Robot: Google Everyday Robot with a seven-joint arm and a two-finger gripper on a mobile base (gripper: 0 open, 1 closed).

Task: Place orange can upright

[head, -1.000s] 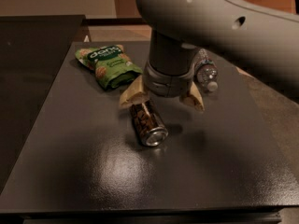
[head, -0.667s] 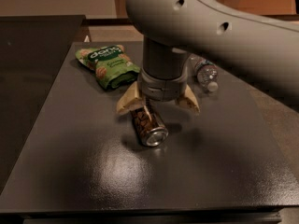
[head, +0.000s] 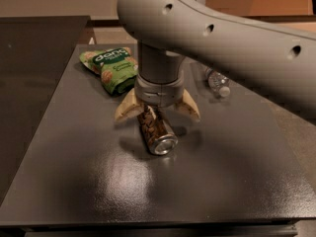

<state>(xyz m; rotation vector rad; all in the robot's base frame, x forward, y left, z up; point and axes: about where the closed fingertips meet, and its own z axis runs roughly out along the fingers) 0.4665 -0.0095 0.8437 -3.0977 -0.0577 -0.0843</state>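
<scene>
The orange can [head: 157,131] lies on its side on the dark table [head: 74,172], its silver end facing the camera. My gripper [head: 157,113] hangs straight above the can's far end, with its two cream fingers [head: 127,109] spread wide to either side. The fingers are open and hold nothing. The can's far end is hidden behind the gripper's wrist.
A green snack bag [head: 110,69] lies at the back left of the table. A clear plastic water bottle [head: 216,81] lies at the back right, partly hidden by my arm [head: 222,38]. A second dark surface [head: 29,63] adjoins on the left.
My gripper has moved left and a little toward the camera, over the can's far end. The can has not moved.
</scene>
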